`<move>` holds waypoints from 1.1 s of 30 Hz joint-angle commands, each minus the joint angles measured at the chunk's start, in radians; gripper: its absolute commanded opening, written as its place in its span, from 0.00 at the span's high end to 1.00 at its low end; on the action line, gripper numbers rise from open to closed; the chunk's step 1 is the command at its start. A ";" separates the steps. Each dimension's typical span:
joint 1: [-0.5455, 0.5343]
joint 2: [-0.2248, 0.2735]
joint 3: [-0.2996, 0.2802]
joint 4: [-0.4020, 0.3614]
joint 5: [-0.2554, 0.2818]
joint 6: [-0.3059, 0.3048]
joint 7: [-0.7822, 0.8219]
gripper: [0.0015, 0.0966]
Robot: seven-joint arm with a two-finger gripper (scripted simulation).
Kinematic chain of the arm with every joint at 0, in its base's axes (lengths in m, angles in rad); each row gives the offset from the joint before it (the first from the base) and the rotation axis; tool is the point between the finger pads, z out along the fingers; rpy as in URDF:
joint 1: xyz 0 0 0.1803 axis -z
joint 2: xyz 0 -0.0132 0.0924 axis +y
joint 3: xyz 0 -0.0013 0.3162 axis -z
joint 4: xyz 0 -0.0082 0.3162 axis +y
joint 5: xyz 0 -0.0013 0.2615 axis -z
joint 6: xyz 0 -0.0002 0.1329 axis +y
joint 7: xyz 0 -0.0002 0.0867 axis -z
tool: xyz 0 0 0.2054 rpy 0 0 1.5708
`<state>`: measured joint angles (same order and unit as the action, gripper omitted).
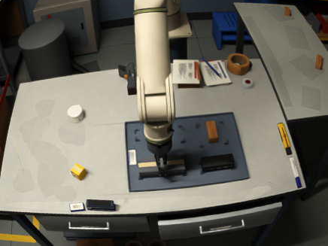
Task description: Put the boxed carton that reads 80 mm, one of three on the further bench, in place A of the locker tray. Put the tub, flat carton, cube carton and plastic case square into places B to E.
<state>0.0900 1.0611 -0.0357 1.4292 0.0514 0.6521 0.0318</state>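
The dark flat carton with a tan band [161, 167] lies on the front left part of the blue locker tray [185, 151], beside a white label strip [132, 157]. An orange boxed carton [211, 131] stands in a rear place of the tray, and a black plastic case [217, 162] sits in the front right place. The white tub [75, 113] and the yellow cube carton [78, 171] rest on the bench left of the tray. Two more orange cartons [318, 61] [287, 11] lie on the further bench. My gripper [162, 167] is closed on the flat carton, down on the tray.
The further bench [293, 52] runs along the right side. A tape roll [238, 63], papers [201, 72] and a small white disc [247, 82] lie behind the tray. A dark device [100, 204] and a small card [76, 207] sit at the front edge; markers [284, 137] lie at the right.
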 commanded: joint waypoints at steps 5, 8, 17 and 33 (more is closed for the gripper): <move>0.000 -0.001 0.000 -0.001 0.000 0.000 0.000 0.67; 0.000 -0.001 0.000 -0.001 0.000 0.000 0.000 0.61; 0.000 -0.001 0.000 -0.001 0.000 0.000 0.000 0.42; 0.000 -0.001 0.000 -0.001 0.000 0.000 0.000 0.17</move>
<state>0.0900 1.0608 -0.0357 1.4289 0.0514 0.6521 0.0318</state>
